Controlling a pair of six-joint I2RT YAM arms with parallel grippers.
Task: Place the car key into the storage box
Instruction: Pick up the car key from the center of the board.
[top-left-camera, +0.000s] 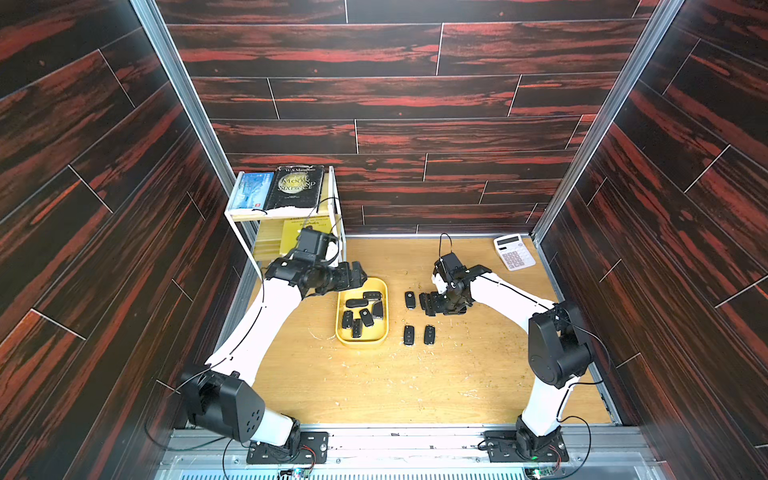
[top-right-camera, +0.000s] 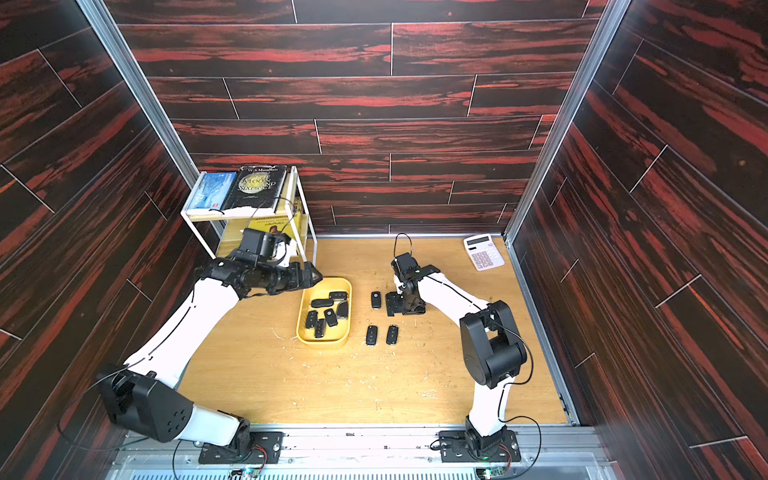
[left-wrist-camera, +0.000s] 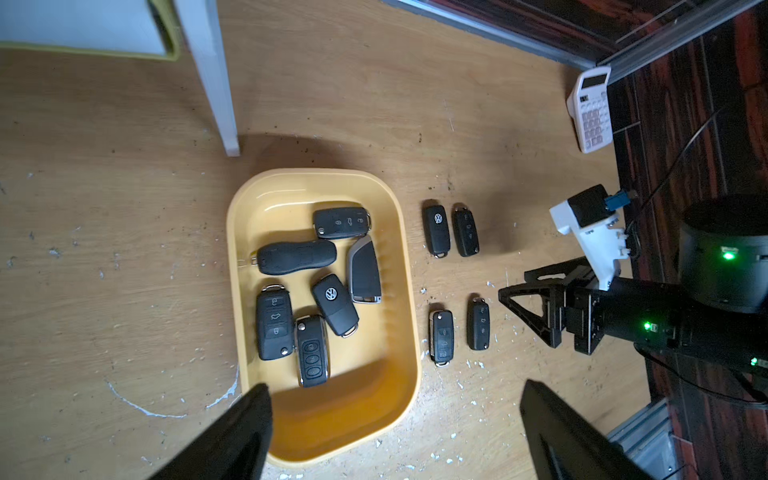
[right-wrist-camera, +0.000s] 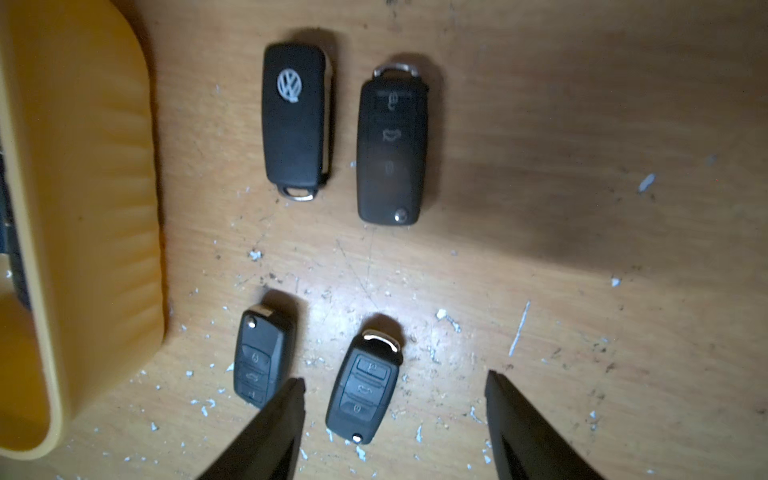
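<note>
Fingers (right-wrist-camera: 270, 436) of our right gripper (right-wrist-camera: 395, 377) stand parted, empty, over one car key (right-wrist-camera: 363, 390) lying on the table (right-wrist-camera: 582, 124) beside the storage box (right-wrist-camera: 83, 208); closing, we risk catching the neighbour key (right-wrist-camera: 259, 361). Our left gripper (left-wrist-camera: 395, 384) gapes empty.

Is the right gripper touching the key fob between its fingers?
Apart. In the right wrist view the open right gripper straddles the key fob, with bare table showing on both sides of it.

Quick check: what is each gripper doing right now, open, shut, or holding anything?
Left gripper: open, empty, above the storage box.
Right gripper: open, empty, jaws either side of a car key on the table.
</note>
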